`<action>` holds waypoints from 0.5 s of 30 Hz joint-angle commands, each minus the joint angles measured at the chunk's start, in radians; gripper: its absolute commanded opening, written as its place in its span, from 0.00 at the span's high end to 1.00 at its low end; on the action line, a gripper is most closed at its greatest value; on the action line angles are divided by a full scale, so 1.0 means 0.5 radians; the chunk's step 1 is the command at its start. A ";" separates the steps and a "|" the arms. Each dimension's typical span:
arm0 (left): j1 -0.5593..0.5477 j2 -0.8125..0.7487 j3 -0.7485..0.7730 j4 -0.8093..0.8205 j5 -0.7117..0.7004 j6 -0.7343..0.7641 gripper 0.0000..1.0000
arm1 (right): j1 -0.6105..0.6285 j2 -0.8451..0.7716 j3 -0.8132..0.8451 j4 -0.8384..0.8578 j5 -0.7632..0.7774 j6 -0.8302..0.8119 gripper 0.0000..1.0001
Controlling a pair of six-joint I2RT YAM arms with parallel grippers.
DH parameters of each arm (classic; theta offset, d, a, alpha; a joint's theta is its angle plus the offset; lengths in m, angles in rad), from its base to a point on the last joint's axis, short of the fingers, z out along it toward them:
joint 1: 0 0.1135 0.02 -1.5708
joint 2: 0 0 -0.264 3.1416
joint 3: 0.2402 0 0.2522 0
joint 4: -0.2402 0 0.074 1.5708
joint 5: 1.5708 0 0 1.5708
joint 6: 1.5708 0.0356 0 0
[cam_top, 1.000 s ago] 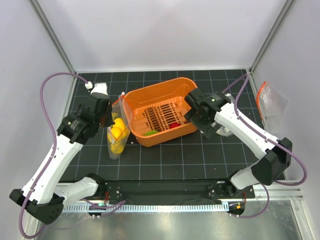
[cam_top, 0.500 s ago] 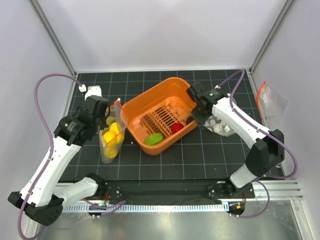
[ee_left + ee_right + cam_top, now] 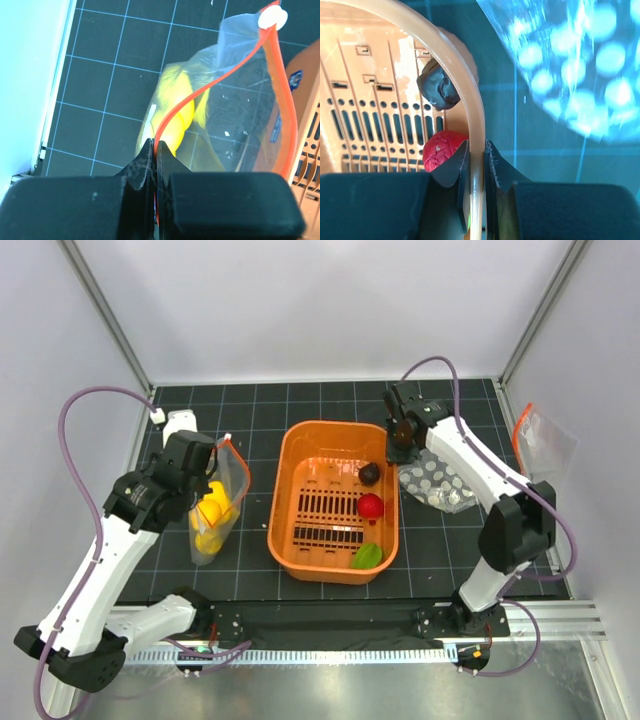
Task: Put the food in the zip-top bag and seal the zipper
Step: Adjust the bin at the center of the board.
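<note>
While the left gripper (image 3: 154,148) pinches its zipper (image 3: 210,85), the zip-top bag (image 3: 238,480) hangs near the orange basket (image 3: 279,490).
Soft, slippery film: the stiffer strip seems the best hold; the right gripper (image 3: 476,150) clamps the basket rim.

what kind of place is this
Probably a robot lab test cell: plain white walls on metal posts, a black gridded mat, and a left arm and right arm bolted at its edge.

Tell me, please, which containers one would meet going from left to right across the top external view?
zip-top bag → orange basket → dotted bag → clear pouch with an orange strip, by the right wall.
</note>
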State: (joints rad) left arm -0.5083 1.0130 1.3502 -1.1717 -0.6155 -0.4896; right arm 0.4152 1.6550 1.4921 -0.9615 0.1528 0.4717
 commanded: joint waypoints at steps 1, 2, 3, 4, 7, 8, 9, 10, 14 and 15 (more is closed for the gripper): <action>0.007 -0.017 0.055 0.067 -0.009 -0.012 1.00 | -0.014 0.162 0.240 0.177 -0.005 -0.474 0.97; 0.007 -0.013 0.055 0.067 0.001 -0.009 1.00 | -0.017 0.266 0.292 0.183 0.010 -0.547 0.95; 0.004 -0.010 0.058 0.073 0.010 -0.009 1.00 | -0.020 0.313 0.386 0.196 0.001 -0.587 0.92; 0.007 -0.007 0.055 0.082 0.034 -0.009 1.00 | -0.024 0.365 0.448 0.208 0.019 -0.615 0.85; 0.007 0.005 0.061 0.107 0.086 0.004 1.00 | -0.027 0.567 0.739 0.156 0.099 -0.707 0.63; 0.007 0.008 0.058 0.119 0.123 0.010 1.00 | -0.027 0.635 0.816 0.126 0.124 -0.734 0.49; 0.007 0.014 0.058 0.131 0.148 0.013 1.00 | -0.027 0.660 0.948 0.098 0.154 -0.759 0.35; 0.007 0.017 0.049 0.153 0.166 0.019 1.00 | -0.027 0.675 1.000 0.034 0.158 -0.784 0.24; 0.007 0.048 0.021 0.232 0.249 0.031 1.00 | -0.027 0.608 1.087 -0.074 0.207 -0.787 0.17; 0.007 0.063 0.021 0.242 0.264 0.028 1.00 | -0.024 0.571 1.057 -0.080 0.207 -0.781 0.16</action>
State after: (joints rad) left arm -0.5083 1.0332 1.3499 -1.1278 -0.5209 -0.4870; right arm 0.4053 2.0220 1.9743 -0.9539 0.2169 0.1200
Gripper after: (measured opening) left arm 0.017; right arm 0.833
